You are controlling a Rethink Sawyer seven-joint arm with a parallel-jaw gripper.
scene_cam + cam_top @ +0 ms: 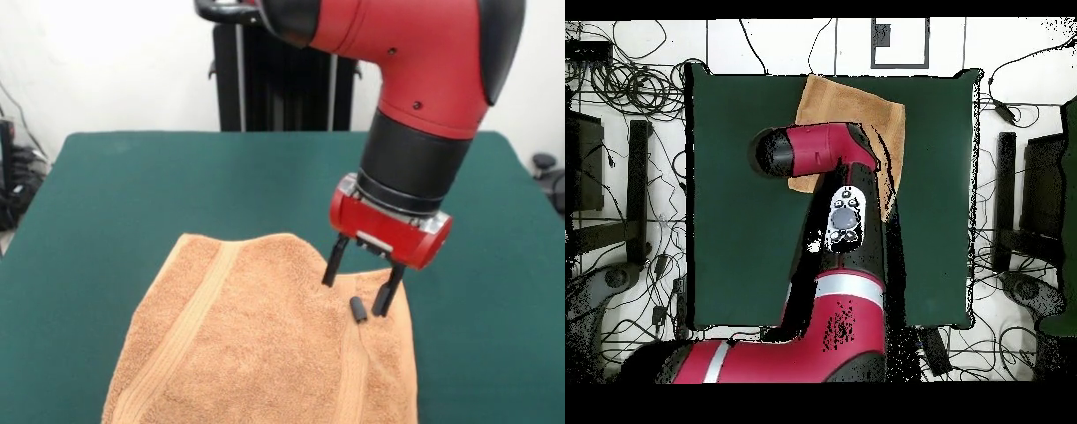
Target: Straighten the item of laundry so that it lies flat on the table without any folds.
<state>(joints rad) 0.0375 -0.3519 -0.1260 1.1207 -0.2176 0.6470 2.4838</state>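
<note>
The orange-tan towel [256, 353] lies spread on the dark green table [115, 194] at the near middle, and its near end runs out of the front view. Pale woven bands run along its left and right parts. Its far edge is wavy, with a hump near the middle. My gripper [355, 297] is open, fingers pointing down, over the towel's far right corner, tips several centimetres above the cloth. A small dark piece [357, 310] sits on the towel between the fingers. In the overhead view the towel [845, 105] lies at the table's top edge, partly hidden by my arm [820, 150], which also hides the gripper.
The black pedestal [282, 84] stands behind the table's far edge. Bare green tabletop [745, 220] lies on both sides of the towel and between it and the robot. Cables and dark stands [625, 190] surround the table on the floor.
</note>
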